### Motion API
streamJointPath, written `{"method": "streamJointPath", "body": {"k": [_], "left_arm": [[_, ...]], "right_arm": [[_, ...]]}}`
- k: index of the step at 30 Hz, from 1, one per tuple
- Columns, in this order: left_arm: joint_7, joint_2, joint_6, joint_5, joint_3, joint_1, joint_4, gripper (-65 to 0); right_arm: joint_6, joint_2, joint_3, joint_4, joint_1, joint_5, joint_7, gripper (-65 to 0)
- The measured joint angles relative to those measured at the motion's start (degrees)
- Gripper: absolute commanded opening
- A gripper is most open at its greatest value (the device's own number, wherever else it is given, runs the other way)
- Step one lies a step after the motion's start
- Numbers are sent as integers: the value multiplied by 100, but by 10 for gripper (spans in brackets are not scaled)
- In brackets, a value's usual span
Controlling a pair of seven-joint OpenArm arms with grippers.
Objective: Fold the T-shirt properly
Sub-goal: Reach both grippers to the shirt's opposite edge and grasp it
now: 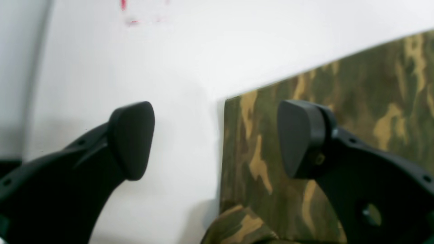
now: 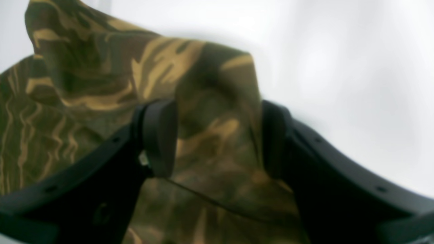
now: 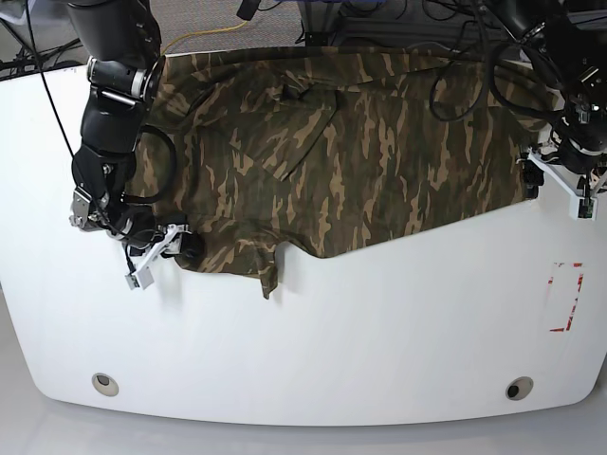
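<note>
T-shirt: lying spread, camouflage side up, across the far half of the white table, reaching to the far edge; near half staying bare apart from a red tape mark.

Nearest cloth: hanging toward the front as a small drooping tongue beside the bunched sleeve area.

Right gripper: straddling a raised fold at that bunched edge, cloth touching both pads. Not pinching yet; still closing.

Left gripper: standing wide, released, holding nothing; hovering at the hem corner on the opposite side, one pad over bare table, the other over cloth.

Handling, judged: behaving as light, limp fabric, sagging and creasing wherever unsupported, sliding easily on the smooth top, not fragile. Lifting from one point risking a twisted drape.

Hold points, judged: pinching at outer corners and seams, hem corner on one side, sleeve or shoulder edge on the other, taking both layers together and keeping the span taut while carrying it over.

Farther back: showing loose wrinkles near the collar, needing smoothing.
</note>
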Motion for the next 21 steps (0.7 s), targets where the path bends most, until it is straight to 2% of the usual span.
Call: {"method": "streamJointPath", "body": {"k": [6,7,15,21], "left_arm": [[-22,-37,24,-15,-11,-518,-1038,-119],[-13,-28,22,-11,0,-577,-1180,-119],[-9,-90,24,9,26,-1040,-2057,-119],[-15,-184,42,11,463,-1132,-2575,-119]], "right_arm": [[-2,-63,-26,-7,-2,-42,-52,-634],[-2,-59,-26,-9,-2,-44,-68,-650],[-17,-46,-28,-17,28,-83,-127,-650],[-15,-17,-28,-11,26,-85,-140,-650]]}}
